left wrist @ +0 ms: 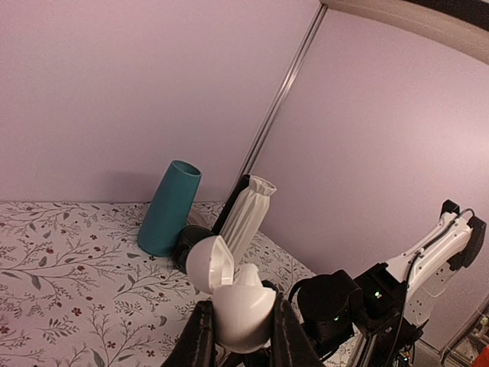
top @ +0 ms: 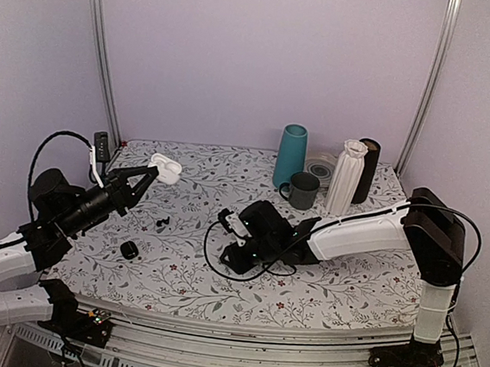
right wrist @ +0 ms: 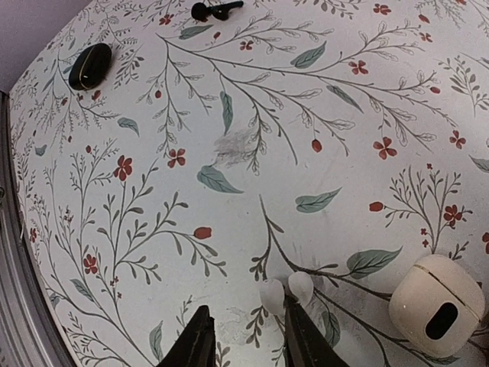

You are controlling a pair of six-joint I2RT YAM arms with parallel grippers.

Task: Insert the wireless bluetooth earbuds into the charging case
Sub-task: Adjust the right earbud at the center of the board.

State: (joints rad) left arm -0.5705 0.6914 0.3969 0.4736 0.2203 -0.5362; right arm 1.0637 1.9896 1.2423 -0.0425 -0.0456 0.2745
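The dark earbuds (top: 161, 222) (right wrist: 216, 10) lie on the floral cloth, left of my right gripper (top: 235, 254). A white charging case (top: 166, 169) (left wrist: 243, 306) hangs above the cloth's back left with its lid (left wrist: 210, 264) flipped open. My left gripper (left wrist: 243, 325) (top: 148, 177) is shut on its body, and a white bud (left wrist: 248, 275) pokes out of it. My right gripper (right wrist: 248, 325) points down just over the cloth, open with nothing between the jaws. Two small white rounded pieces (right wrist: 284, 292) lie at its right fingertip.
A closed white case (right wrist: 437, 306) lies right of the right gripper. A black oval case (top: 129, 249) (right wrist: 90, 65) sits near the front left. A teal vase (top: 291, 156), dark mug (top: 302, 190), white ribbed vase (top: 347, 176) and black cylinder (top: 368, 169) stand at the back.
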